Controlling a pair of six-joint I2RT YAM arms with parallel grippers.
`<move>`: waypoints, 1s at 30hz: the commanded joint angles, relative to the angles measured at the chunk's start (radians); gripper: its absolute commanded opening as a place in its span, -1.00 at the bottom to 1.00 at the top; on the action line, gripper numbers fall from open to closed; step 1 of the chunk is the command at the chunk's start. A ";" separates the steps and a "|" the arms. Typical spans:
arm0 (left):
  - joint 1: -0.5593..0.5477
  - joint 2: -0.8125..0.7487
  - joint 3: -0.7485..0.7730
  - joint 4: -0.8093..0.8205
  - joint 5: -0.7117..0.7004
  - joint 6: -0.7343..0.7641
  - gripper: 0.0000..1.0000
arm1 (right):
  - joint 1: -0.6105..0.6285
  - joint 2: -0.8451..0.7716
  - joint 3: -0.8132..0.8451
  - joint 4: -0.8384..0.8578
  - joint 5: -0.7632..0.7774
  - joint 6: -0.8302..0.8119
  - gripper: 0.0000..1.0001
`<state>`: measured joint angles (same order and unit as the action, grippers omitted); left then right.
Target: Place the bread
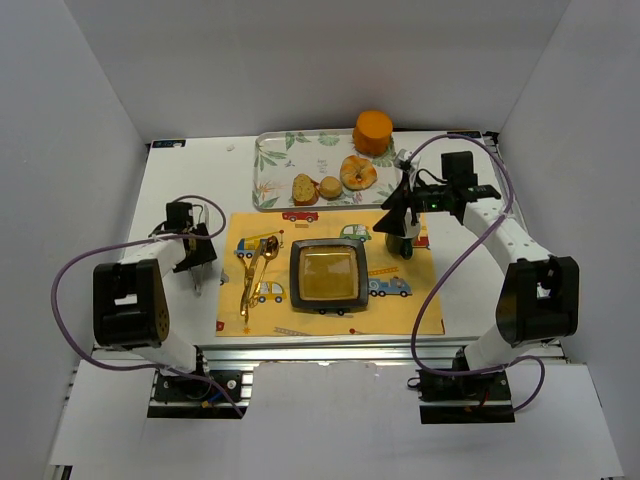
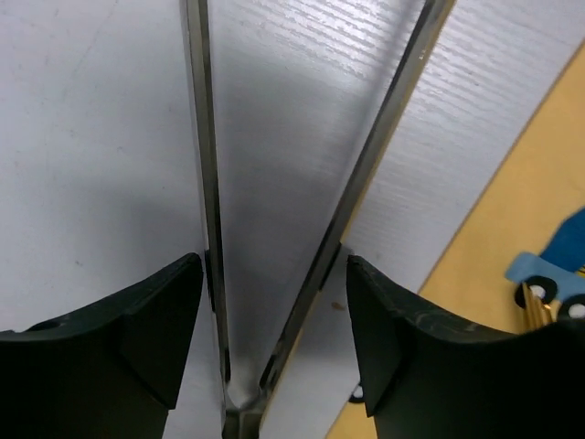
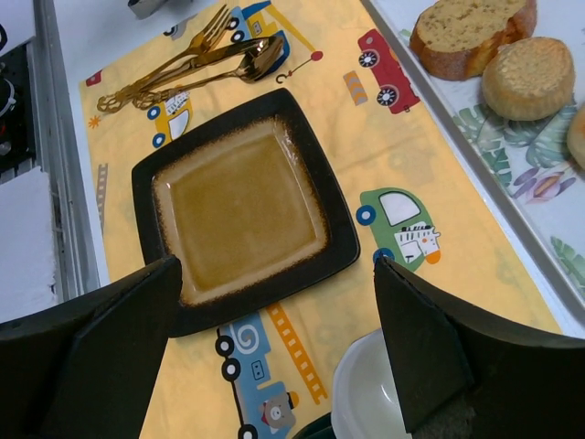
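Note:
The bread is a small round golden bun (image 1: 330,186) on the leaf-patterned tray (image 1: 275,160), between a darker toasted piece (image 1: 305,188) and a ring-shaped bagel (image 1: 358,172). In the right wrist view the bun (image 3: 528,78) sits at the top right, next to the toasted piece (image 3: 471,32). My right gripper (image 1: 400,226) is open and empty, hovering over the yellow placemat; in its wrist view the right gripper (image 3: 277,265) shows with the square brown plate (image 3: 242,215) beyond it. My left gripper (image 1: 196,258) is open at the table's left, its jaws either side of metal tongs (image 2: 206,183).
A white-lined cup (image 3: 384,402) stands on the placemat (image 1: 400,310) just under my right gripper. Gold cutlery (image 1: 255,270) lies left of the plate (image 1: 328,275). An orange round object (image 1: 373,131) stands at the tray's back right. White walls close in the table.

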<state>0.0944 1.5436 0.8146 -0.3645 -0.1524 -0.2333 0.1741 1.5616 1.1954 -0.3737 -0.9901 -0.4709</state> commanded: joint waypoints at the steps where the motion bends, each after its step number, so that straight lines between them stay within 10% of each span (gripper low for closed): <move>1: -0.002 0.024 0.024 0.081 -0.024 0.048 0.45 | -0.025 -0.018 0.053 0.024 -0.045 0.014 0.79; 6: -0.002 0.064 -0.021 0.150 0.004 0.072 0.22 | -0.057 -0.023 0.056 0.044 -0.050 0.041 0.79; 14: 0.001 -0.023 -0.026 0.148 0.031 0.028 -0.67 | -0.097 -0.034 0.049 0.048 -0.055 0.060 0.79; 30: -0.243 -0.085 0.285 0.095 0.453 -0.440 -0.13 | -0.108 -0.034 0.032 0.091 -0.073 0.097 0.79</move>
<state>-0.1165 1.4113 1.0657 -0.2646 0.1951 -0.5484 0.0715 1.5581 1.2148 -0.3252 -1.0302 -0.3939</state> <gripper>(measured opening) 0.424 0.896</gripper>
